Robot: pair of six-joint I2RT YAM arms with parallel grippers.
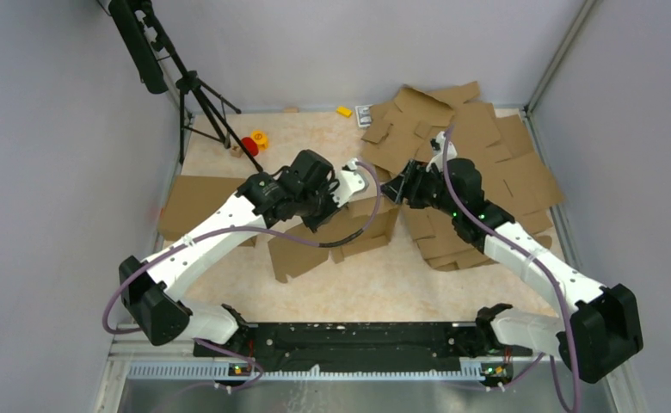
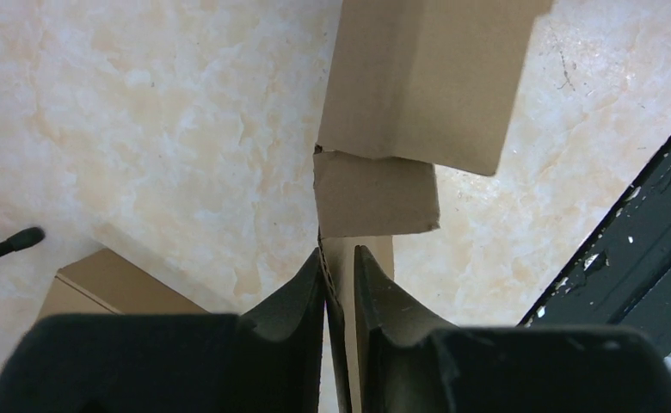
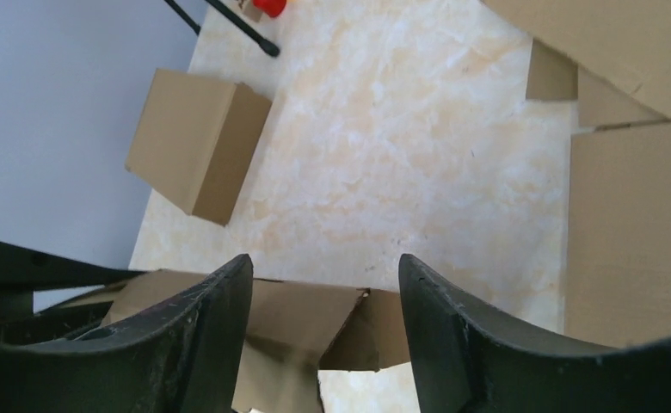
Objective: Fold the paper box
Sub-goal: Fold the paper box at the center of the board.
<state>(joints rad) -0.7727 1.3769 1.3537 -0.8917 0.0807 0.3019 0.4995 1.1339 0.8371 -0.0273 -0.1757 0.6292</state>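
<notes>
The paper box (image 1: 302,254) is a brown cardboard blank lying partly folded at the table's middle, under both arms. In the left wrist view one of its panels (image 2: 418,77) stands edge-on and runs away from the camera. My left gripper (image 2: 339,258) is shut on the near edge of that panel, pinching it between narrow jaws; from above it (image 1: 347,188) sits over the blank's far side. My right gripper (image 1: 398,191) hovers just right of it, open. In its own view the right gripper (image 3: 325,275) has wide jaws with nothing between them, above the blank's flaps (image 3: 306,318).
A pile of flat cardboard blanks (image 1: 478,155) covers the back right. A folded brown box (image 1: 199,202) sits at the left. A black tripod (image 1: 194,95) stands at the back left, with small red (image 1: 249,144) and yellow (image 1: 343,111) items near it.
</notes>
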